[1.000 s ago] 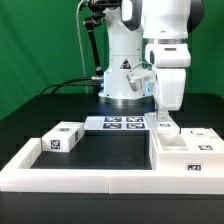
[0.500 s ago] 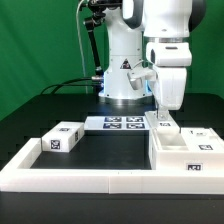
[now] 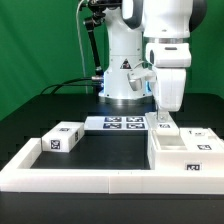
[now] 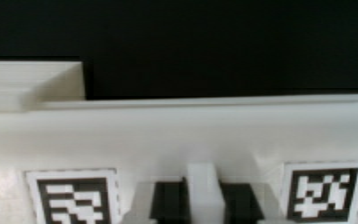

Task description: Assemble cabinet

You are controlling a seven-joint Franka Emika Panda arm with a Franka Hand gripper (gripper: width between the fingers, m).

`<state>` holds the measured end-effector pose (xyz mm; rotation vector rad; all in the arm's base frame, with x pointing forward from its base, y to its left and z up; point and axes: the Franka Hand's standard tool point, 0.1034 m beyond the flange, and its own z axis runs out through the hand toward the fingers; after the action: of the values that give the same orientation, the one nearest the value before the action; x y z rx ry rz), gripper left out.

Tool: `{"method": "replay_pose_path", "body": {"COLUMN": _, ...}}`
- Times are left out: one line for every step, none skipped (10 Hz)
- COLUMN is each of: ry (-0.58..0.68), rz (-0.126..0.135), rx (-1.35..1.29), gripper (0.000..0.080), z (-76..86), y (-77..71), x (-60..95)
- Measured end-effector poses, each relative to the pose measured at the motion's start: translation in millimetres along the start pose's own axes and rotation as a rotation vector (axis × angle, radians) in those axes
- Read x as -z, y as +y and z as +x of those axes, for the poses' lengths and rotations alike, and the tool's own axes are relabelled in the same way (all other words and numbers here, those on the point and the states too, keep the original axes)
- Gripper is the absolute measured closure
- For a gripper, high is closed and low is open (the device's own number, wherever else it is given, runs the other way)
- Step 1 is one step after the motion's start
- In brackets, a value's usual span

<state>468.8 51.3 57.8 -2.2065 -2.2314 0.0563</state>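
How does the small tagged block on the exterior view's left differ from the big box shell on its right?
The block is far smaller than the box shell. The block looks closed; the shell is open-topped. The block stands alone, askew; the shell has the claw at its far edge. Both are matte white with black tags.

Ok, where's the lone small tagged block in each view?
Exterior view: block at the exterior view's left, inside the border wall, far from the jaws.
Wrist view: not in it.
Shared landmark: the jaws, by the box at the exterior view's right; the dark fingers in the wrist view.
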Motion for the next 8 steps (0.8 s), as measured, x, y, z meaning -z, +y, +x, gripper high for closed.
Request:
{"method": "replay_pose_path", "body": {"ry": 0.0, "rz": 0.0, "rx": 0.0, "gripper": 0.0729, "z": -0.1, "y": 0.0, "x": 0.0}}
{"method": "replay_pose_path", "body": {"ry": 0.0, "rz": 0.001, "rx": 0.0, "gripper": 0.0729, "z": -0.1, "y": -0.1, "x": -0.5}}
{"method": "replay_pose_path", "body": {"ry": 0.004, "rz": 0.0, "rx": 0.003, "gripper": 0.0729, "z": 0.6, "y": 4.6, "x": -2.8}}
{"method": "replay_pose_path", "body": {"ry": 0.009, "rz": -0.013, "rx": 0.001, "gripper": 0.0729, "z": 2.0, "y": 15.8, "x": -1.8}}
{"method": "replay_pose_path", "body": {"ry": 0.011, "rz": -0.018, "rx": -0.001, "gripper": 0.0729, "z": 2.3, "y": 23.8, "x": -1.5}}
{"method": "replay_pose_path", "body": {"ry": 0.012, "rz": -0.02, "rx": -0.003, "gripper": 0.0729, "z": 2.6, "y": 30.1, "x": -1.5}}
{"method": "replay_pose_path", "body": {"ry": 0.016, "rz": -0.029, "rx": -0.006, "gripper": 0.0729, "z": 3.2, "y": 38.7, "x": -1.2}}
{"method": "replay_pose_path", "body": {"ry": 0.02, "rz": -0.039, "rx": -0.009, "gripper": 0.0729, "z": 3.3, "y": 47.8, "x": -0.6}}
